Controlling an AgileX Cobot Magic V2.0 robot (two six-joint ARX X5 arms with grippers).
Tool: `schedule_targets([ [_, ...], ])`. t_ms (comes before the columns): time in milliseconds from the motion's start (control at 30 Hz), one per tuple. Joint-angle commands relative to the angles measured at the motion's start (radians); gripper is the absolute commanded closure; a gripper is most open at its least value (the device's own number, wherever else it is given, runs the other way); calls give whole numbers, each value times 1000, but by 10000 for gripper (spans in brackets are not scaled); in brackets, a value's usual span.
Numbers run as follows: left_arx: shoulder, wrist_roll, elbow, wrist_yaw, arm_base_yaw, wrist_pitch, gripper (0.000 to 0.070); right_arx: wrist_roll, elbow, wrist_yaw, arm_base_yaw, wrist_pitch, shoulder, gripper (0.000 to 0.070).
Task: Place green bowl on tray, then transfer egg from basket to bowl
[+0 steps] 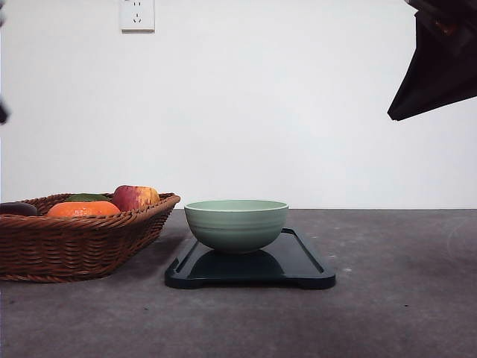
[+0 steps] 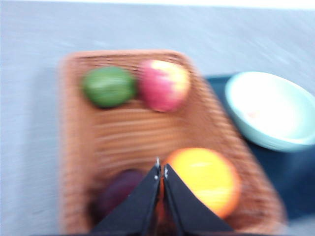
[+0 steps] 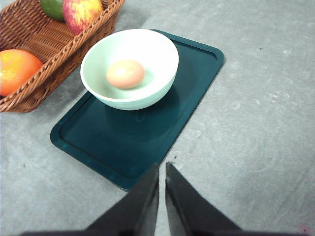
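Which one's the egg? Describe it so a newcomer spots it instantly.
Start at the black tray beside the wicker basket. On it stands the green bowl, and the egg lies inside. It is a small, smooth, tan oval, the only item in the bowl; the fruit is all in the basket.

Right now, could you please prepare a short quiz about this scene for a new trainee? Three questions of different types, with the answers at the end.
1. True or false: the green bowl stands on the tray.
2. Where is the egg? A) in the basket B) in the green bowl C) on the bare table
3. Which fruits lie in the basket beside the dark purple item?

Key:
1. True.
2. B.
3. An orange, a red-yellow apple and a green fruit.
Both the left gripper and the right gripper are shut and hold nothing.
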Motion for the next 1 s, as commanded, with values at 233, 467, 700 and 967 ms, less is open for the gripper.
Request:
schedule_targets([
  [233,-329,11,-250,0,165,105,700,-5,7,0,6,7,2,685],
  [467,-509,13,-352,0,204,82,700,-5,7,0,5,7,2,685],
  [700,-617,24,-418,0,224,11,700,-5,7,-1,5,9,2,685],
  [967,-633,41,-418,0,257,-3,700,-5,7,0,5,19,2,685],
])
